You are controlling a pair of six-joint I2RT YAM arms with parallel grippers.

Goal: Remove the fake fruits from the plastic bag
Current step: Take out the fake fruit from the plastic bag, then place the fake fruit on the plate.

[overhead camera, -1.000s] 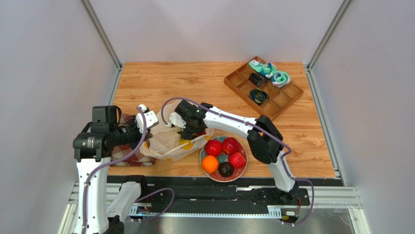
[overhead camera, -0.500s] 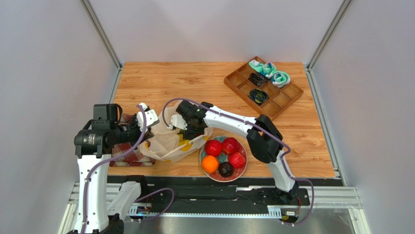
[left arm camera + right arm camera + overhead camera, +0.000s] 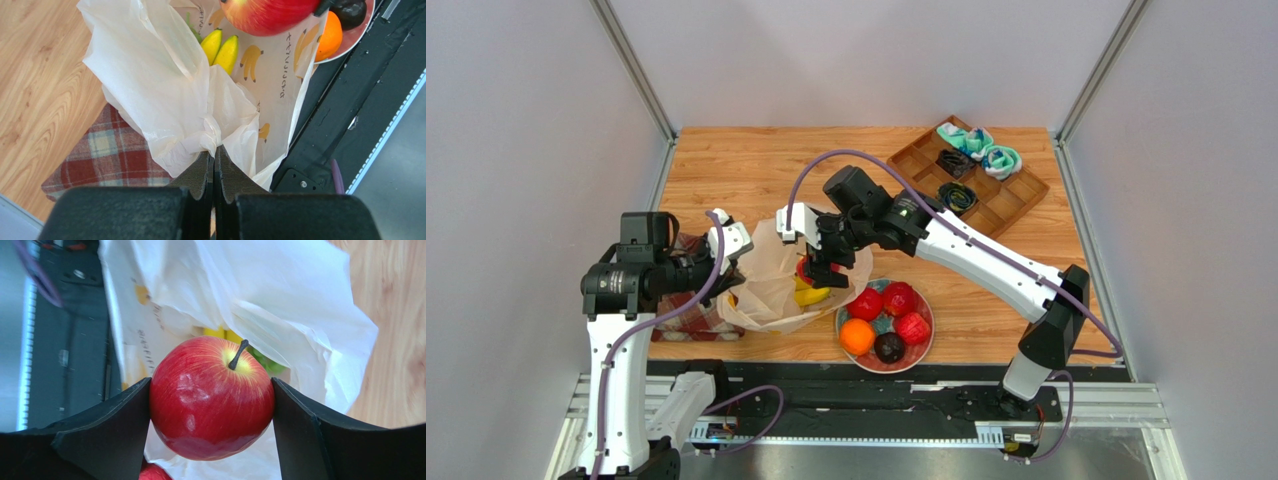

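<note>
Glossy red plastic apple (image 3: 210,405), pinched in our right gripper (image 3: 211,385), comes free if we lift straight while our left gripper (image 3: 215,155), clamped on the crinkly cream plastic bag (image 3: 165,90), anchors it.

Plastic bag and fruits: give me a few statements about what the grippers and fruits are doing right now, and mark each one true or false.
1. The right gripper is shut on a red apple. True.
2. The left gripper is open and holds nothing. False: it is shut on a pinch of the plastic bag.
3. The plastic bag is empty. False: yellow bananas show in its opening.
4. An orange lies on the plate. True.
</note>
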